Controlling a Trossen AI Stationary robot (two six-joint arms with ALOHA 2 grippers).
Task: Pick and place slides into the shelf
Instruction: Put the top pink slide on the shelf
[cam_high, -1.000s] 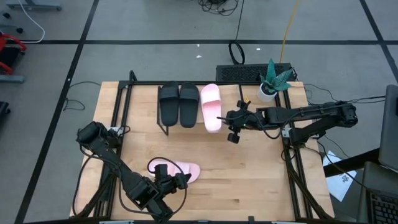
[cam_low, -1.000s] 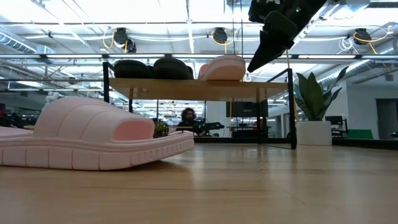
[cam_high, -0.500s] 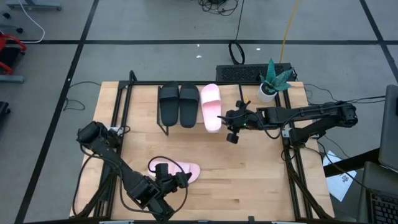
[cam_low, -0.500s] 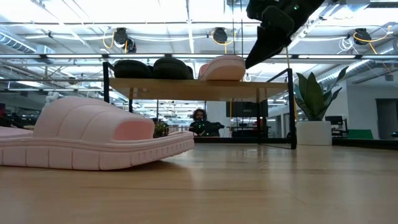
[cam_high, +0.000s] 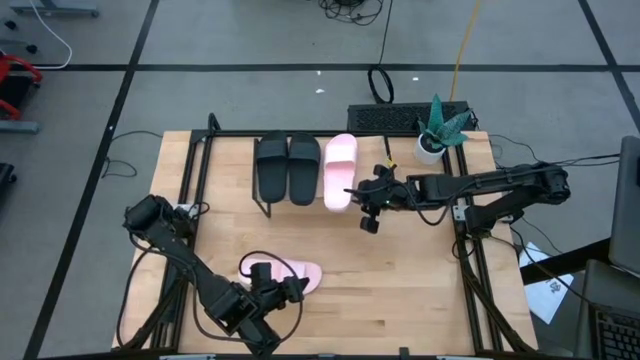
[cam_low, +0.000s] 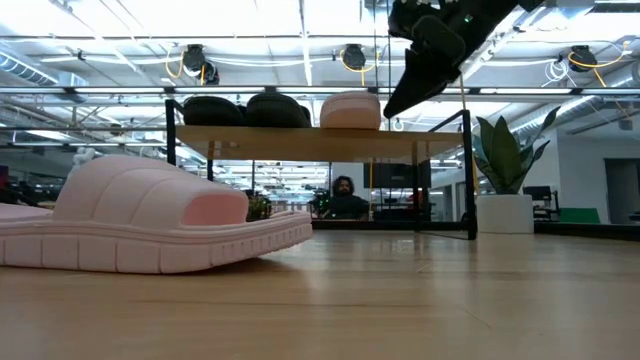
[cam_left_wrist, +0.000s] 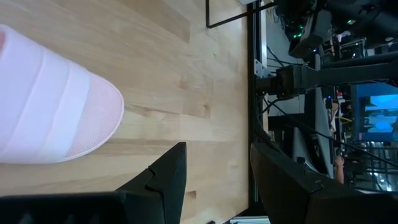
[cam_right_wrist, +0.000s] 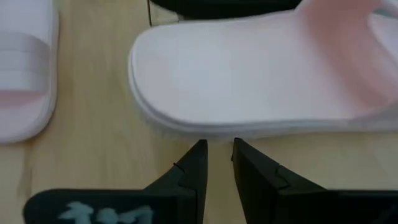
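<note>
Where the shelf (cam_low: 300, 141) stands, slides (cam_low: 245, 109) show whole from above.

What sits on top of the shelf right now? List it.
On the shelf sit two black slides and one pink slide, side by side. The right gripper hovers beside the pink one. The board under them is covered from above.
</note>
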